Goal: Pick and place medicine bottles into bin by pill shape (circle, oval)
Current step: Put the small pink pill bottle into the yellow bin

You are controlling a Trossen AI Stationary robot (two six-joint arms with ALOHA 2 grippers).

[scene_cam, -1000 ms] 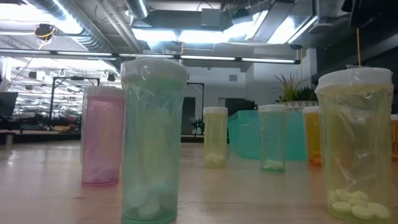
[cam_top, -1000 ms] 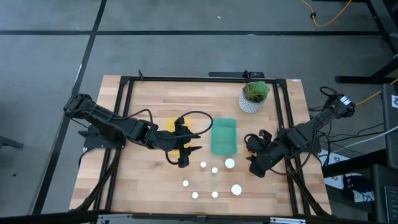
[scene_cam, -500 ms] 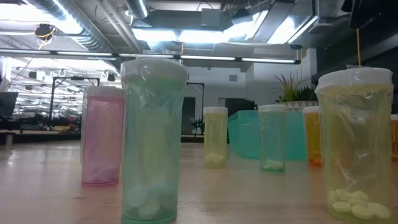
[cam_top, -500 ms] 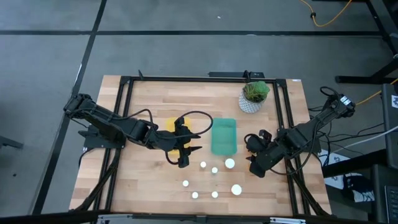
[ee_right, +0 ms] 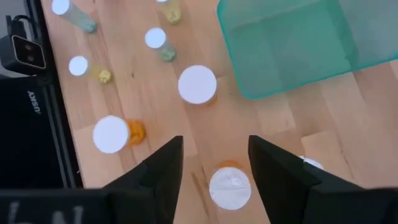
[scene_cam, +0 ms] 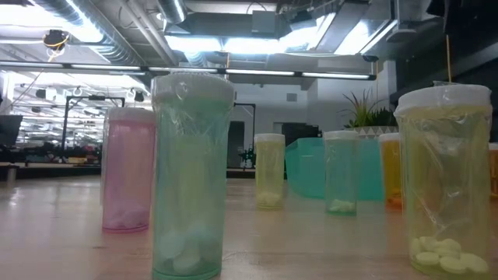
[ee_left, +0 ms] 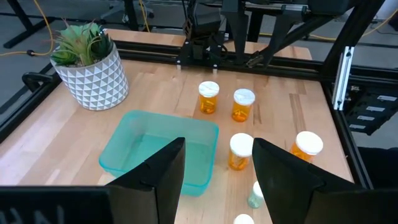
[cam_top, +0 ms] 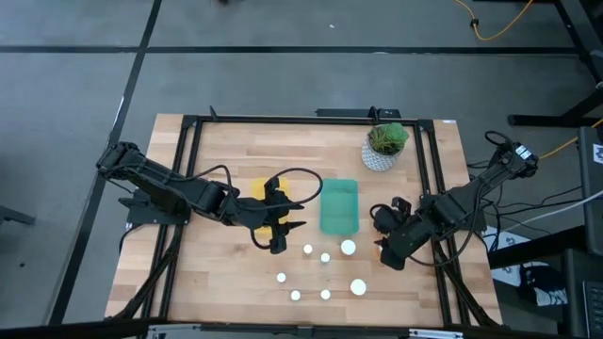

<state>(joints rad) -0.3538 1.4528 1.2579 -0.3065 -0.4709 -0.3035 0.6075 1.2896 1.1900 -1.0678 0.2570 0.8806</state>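
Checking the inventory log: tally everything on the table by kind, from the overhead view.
Medicine bottles with caps showing: 7
Bins: 2, the yellow bin and the green bin
Potted plant: 1
Total: 10; more bottles may be hidden.

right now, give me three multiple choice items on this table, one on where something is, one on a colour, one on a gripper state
1. Where does the potted plant stand?
A. inside the green bin
B. at the table's far edge, beyond the green bin
C. among the bottles

2. What colour is the bin right of the left gripper?
A. red
B. green
C. black

3. How are the right gripper's fingers?
A. open, above a white-capped bottle
B. shut on a bottle
C. shut on the bin's rim

Answers: 1 B, the high view shows the pot past the bin. 2 B, it reads teal green. 3 A, the right wrist view shows a gap between the fingers, a bottle below.
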